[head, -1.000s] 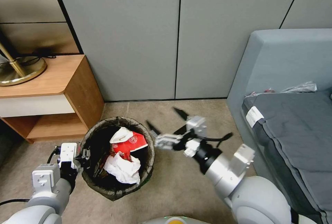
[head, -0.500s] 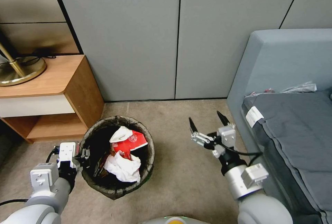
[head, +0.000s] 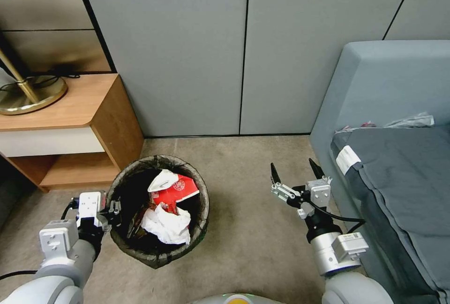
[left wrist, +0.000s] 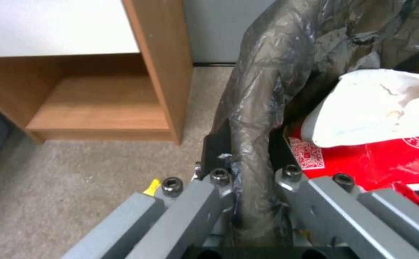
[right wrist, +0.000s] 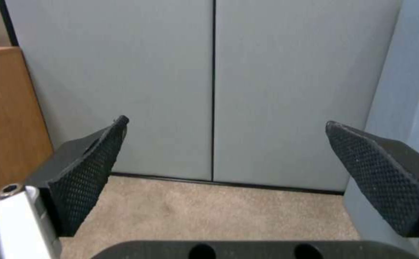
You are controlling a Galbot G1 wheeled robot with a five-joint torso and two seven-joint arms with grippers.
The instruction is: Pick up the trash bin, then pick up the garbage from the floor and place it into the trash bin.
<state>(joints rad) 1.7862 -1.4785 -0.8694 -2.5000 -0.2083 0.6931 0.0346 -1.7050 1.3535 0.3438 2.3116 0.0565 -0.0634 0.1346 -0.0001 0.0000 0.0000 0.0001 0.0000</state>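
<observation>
Plastic liner is what we pinch at the trash bin [head: 157,254] rim on the carpet with the left gripper [left wrist: 245,158], right gripper [head: 296,176] spread empty beside, so the bag could slide or the bin tip, spilling cartons [head: 176,191].

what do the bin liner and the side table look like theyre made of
Bin liner: thin dark translucent plastic film, glossy and creased, folded over the trash bin's rim, where the left gripper pinches it. Side table: likely wood-grain laminate board, with a smooth matte finish and a white drawer front.
</observation>
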